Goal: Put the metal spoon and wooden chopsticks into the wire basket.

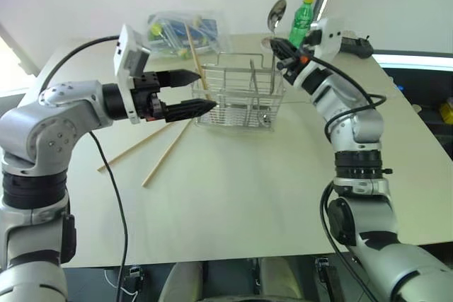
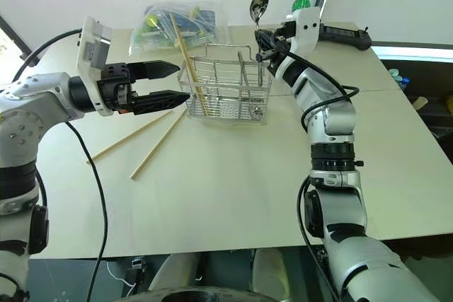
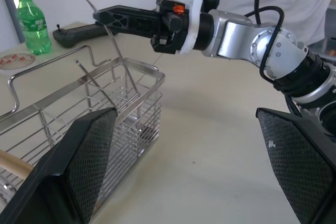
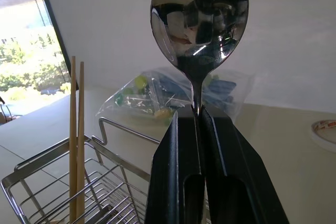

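I saw the right gripper (image 4: pixel 198 113) pinching the metal spoon (image 4: pixel 199 22) by its handle just below the bowl, fingers pressed against it from both sides, bowl uppermost. That arm reached over the far right end of the wire basket (image 1: pixel 237 97), so the spoon's long handle ran down into the basket's right part. The left gripper (image 1: pixel 191 91) was spread wide with nothing in it, pointing level toward the basket's left end, close beside it, forearm raised above the table (image 1: pixel 248 196). Two wooden chopsticks (image 4: pixel 76 140) stood leaning in the basket's left end, and two more chopsticks (image 1: pixel 152 148) lay on the table in front of it.
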Available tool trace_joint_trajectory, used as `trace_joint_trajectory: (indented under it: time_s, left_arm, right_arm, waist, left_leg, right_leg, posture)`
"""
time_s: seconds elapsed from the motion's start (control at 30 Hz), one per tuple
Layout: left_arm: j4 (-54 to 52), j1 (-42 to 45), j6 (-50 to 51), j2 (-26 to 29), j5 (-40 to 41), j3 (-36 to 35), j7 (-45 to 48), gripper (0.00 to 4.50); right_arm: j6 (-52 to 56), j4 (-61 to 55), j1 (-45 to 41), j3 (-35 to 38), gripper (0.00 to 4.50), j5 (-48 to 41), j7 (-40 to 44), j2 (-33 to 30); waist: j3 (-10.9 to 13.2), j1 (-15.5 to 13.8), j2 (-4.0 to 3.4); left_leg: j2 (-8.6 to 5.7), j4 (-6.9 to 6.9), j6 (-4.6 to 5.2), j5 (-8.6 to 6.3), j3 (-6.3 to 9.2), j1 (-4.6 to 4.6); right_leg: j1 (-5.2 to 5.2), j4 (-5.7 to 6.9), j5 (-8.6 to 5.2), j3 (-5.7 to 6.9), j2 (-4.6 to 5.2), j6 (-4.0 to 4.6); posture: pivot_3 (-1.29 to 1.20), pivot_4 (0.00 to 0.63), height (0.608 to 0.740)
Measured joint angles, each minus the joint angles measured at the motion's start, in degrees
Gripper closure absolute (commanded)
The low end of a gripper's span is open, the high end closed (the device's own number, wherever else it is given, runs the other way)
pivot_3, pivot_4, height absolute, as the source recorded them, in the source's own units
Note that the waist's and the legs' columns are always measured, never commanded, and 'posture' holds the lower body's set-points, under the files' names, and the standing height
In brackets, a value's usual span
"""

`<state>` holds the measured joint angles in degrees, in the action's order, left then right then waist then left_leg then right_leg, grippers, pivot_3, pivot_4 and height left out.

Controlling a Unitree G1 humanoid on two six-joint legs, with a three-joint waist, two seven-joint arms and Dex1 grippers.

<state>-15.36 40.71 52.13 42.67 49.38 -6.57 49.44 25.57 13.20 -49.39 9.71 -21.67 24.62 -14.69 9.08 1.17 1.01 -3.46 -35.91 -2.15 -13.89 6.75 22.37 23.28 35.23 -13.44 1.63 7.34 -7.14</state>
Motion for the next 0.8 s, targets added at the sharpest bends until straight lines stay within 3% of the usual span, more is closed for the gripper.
trace_joint_trajectory:
  time_s: [0.2, 0.23, 0.47, 0.7, 0.8]
  left_arm:
    - [-0.4, -0.3, 0.0, 0.6, 0.0, -1.0, 0.2, 0.0]
    - [-0.1, -0.2, 0.0, 0.6, -0.1, -1.0, 0.2, 0.0]
    - [2.2, 1.2, -0.7, 0.4, -1.3, -0.7, 1.3, 0.0]
    - [6.8, 2.5, -2.7, 3.2, -4.3, 0.4, 5.4, 0.0]
    - [8.8, 1.9, -4.5, 8.5, -6.8, 1.1, 10.2, 0.0]
  right_arm:
    - [2.2, 0.0, 1.3, 2.2, 0.38, -2.2, -1.8, 0.0]
    - [2.6, 0.0, 1.4, 2.5, 0.09, -2.3, -2.0, -0.1]
    - [8.0, -4.9, 1.8, 4.2, 0.09, -4.5, -2.6, -5.3]
    - [23.9, -19.6, 2.6, 8.3, 0.09, -16.0, 10.0, -27.1]
    - [29.3, -27.6, 9.6, 9.4, 0.09, -22.2, 19.4, -38.3]
  waist:
    - [0.0, 0.0, -0.01]
    - [0.0, 0.0, -0.02]
    - [0.1, -0.4, -0.09]
    - [0.1, -0.2, -0.11]
    - [0.1, -0.1, -0.11]
  left_leg:
    - [0.03, 0.0, 0.0, 0.0, 0.01, 0.0]
    - [0.03, 0.0, 0.0, 0.0, 0.0, 0.0]
    - [0.02, 0.0, 0.0, 0.0, 0.01, 0.02]
    - [0.06, 0.04, 0.17, -0.1, -0.03, 0.01]
    - [0.19, 0.03, 0.32, -0.19, -0.07, 0.01]
  right_leg:
    - [0.0, 0.0, 0.0, 0.0, -0.03, 0.01]
    - [0.0, 0.0, 0.0, 0.0, -0.03, 0.02]
    - [-0.01, -0.03, 0.0, 0.0, -0.04, 0.02]
    - [-0.04, -0.07, -0.02, 0.03, -0.05, 0.01]
    - [-0.04, -0.1, -0.06, 0.03, -0.13, 0.05]
  posture:
    - [0.0, 0.15, 0.69]
    - [0.0, 0.15, 0.69]
    - [0.0, 0.15, 0.69]
    - [0.0, 0.15, 0.69]
    - [0.0, 0.15, 0.69]
